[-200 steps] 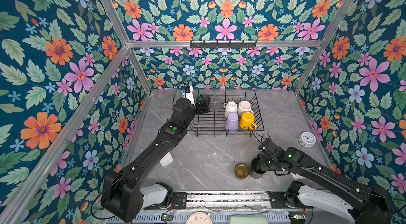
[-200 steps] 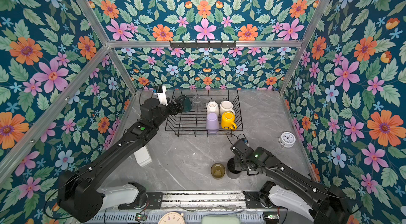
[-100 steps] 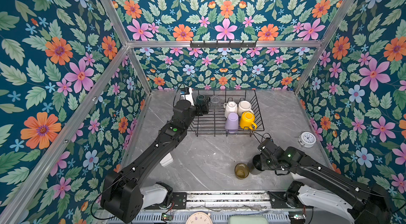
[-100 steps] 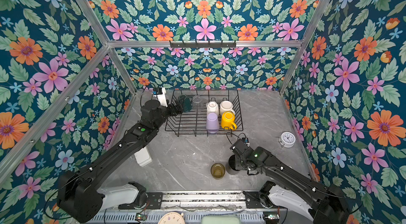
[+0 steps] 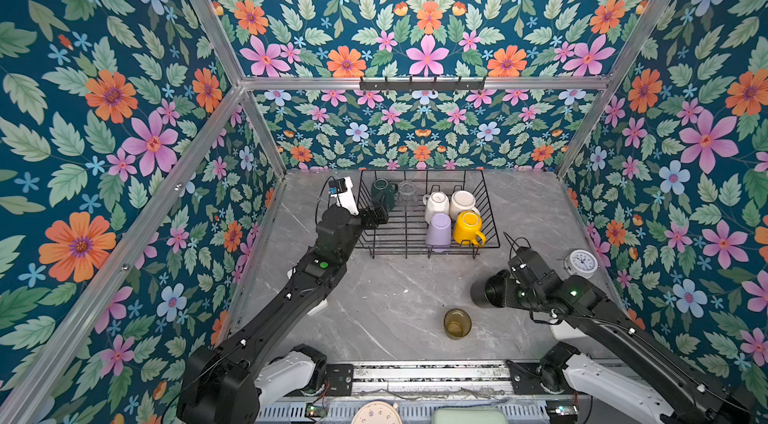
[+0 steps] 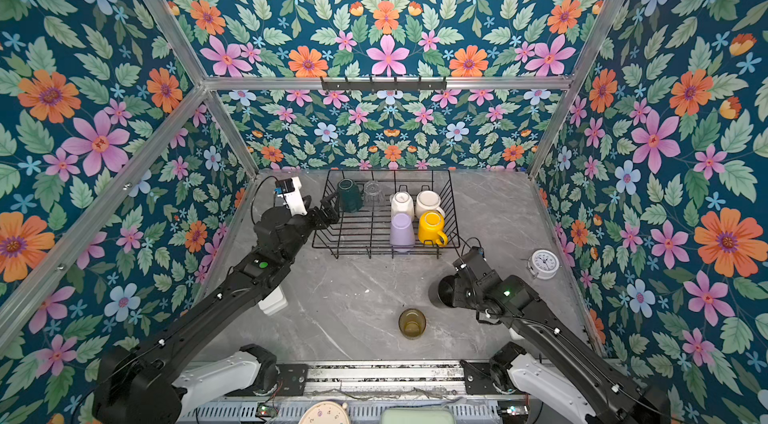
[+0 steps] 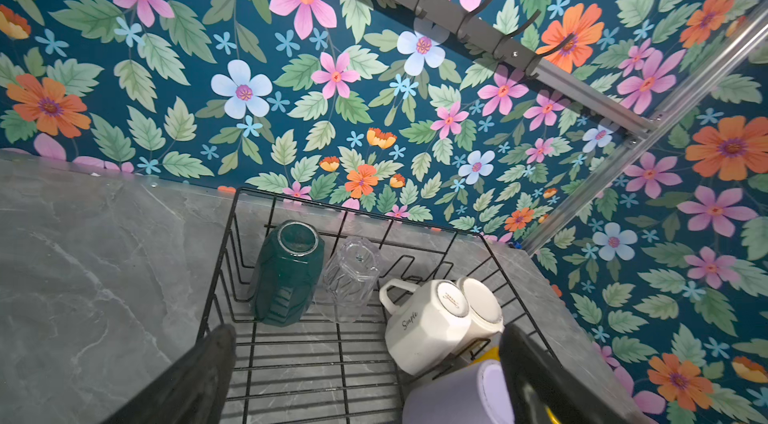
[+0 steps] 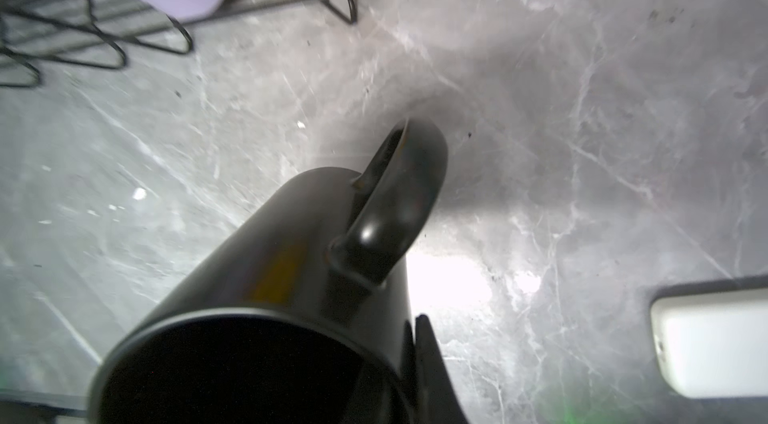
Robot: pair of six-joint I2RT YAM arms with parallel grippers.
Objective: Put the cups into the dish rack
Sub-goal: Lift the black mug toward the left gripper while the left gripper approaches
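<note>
Robot lab booth, staged as a kitchen: floral wallpaper (image 5: 428,14) on aluminium frame (image 5: 540,83) — marble-look tabletop (image 5: 395,301), rack (image 5: 399,230).

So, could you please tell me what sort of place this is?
Probably a robot test cell dressed as a kitchen: floral wallpaper on aluminium framing, a marble-look tabletop with a dish rack, and a left arm and right arm mounted in front.

The grey marble tabletop (image 5: 386,301) carries the dish rack (image 5: 395,230), an amber glass (image 5: 457,323) and a white alarm clock (image 5: 582,263).
</note>
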